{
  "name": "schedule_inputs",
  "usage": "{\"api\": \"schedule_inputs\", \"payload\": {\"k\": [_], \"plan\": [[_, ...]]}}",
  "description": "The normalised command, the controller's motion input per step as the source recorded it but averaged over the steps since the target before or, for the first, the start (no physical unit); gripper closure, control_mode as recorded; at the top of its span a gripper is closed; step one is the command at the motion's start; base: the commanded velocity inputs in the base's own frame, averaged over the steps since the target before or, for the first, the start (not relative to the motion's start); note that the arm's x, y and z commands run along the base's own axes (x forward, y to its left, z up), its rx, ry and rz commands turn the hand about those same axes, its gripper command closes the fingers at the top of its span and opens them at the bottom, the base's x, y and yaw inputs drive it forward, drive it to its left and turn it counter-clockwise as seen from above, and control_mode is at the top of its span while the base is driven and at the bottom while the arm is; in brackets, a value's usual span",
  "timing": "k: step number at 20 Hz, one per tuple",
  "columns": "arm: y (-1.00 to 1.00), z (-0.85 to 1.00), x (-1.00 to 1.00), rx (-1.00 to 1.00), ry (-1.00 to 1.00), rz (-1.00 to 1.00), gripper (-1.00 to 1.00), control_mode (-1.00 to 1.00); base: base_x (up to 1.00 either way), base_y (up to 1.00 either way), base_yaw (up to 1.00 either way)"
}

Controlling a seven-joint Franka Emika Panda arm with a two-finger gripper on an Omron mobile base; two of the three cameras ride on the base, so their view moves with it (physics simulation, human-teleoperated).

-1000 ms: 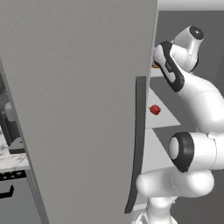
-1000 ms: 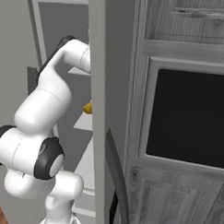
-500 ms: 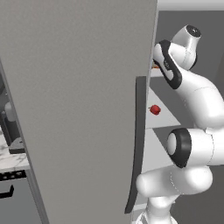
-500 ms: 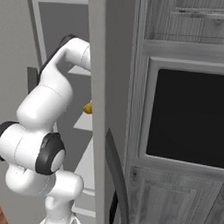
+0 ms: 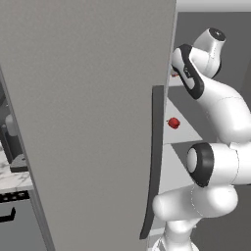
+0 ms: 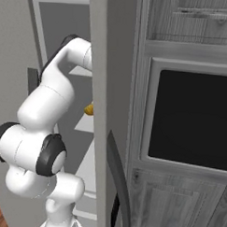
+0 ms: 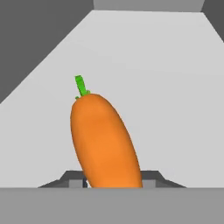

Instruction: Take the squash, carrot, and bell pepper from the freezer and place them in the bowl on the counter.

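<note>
Hand view: the carrot (image 7: pixel 104 142) stands large in the middle, orange, with its green leafy tip pointing away toward the back of the pale grey shelf (image 7: pixel 166 78) that carries it.
Gripper: its two dark finger tips (image 7: pixel 72 178) show on both sides of the lower end of the carrot, very close to it. The gripper (image 7: pixel 113 180) seems to be closed on the carrot, but real contact is hidden by the carrot itself.
Carrot position: near the front edge of the shelf, slightly tilted to the left, well apart from the back wall.
Left base view: the big flat grey door of the freezer (image 5: pixel 83 117) stands open, with its long dark curved handle (image 5: pixel 153 162) on the right edge. The white arm (image 5: pixel 215 103) reaches up into the compartment behind the door.
Bell pepper: the small red bell pepper (image 5: pixel 173 122) lies on a pale shelf inside the freezer, just beside the door edge, below the hand.
Right base view: a small yellow-orange piece, probably the squash (image 6: pixel 89 109), shows at the edge of an inner shelf, partly hidden by the door.
Surroundings: grey wood-grain cabinets (image 6: pixel 186 202) with a black oven window (image 6: pixel 192 121) stand to the right of the freezer.
Counter: a piece of the white marble counter (image 5: pixel 11 176) shows at the far left.
</note>
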Motion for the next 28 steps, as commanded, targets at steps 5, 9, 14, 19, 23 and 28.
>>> {"api": "schedule_inputs", "payload": {"k": [5, 9, 14, 19, 23, 28], "plan": [[0.00, 0.00, -0.07, 0.00, -0.04, 0.00, 1.00, -1.00, 0.00, 0.00, 0.00], [0.00, 0.00, -0.54, 0.00, -0.11, 0.00, 1.00, -1.00, 0.00, 0.00, 0.00], [0.00, 0.00, -0.79, 0.00, -0.14, 0.00, 1.00, -1.00, 0.00, 0.00, 0.00], [0.10, 0.00, -0.75, 0.00, -0.12, -0.01, 1.00, -1.00, 0.00, 0.00, 0.00], [0.11, 0.17, -0.70, 0.00, -0.01, -0.05, 1.00, -1.00, 0.00, 0.00, 0.00], [0.09, 0.30, -0.73, 0.00, 0.05, -0.05, 1.00, -1.00, 0.00, 0.00, 0.00]]}}
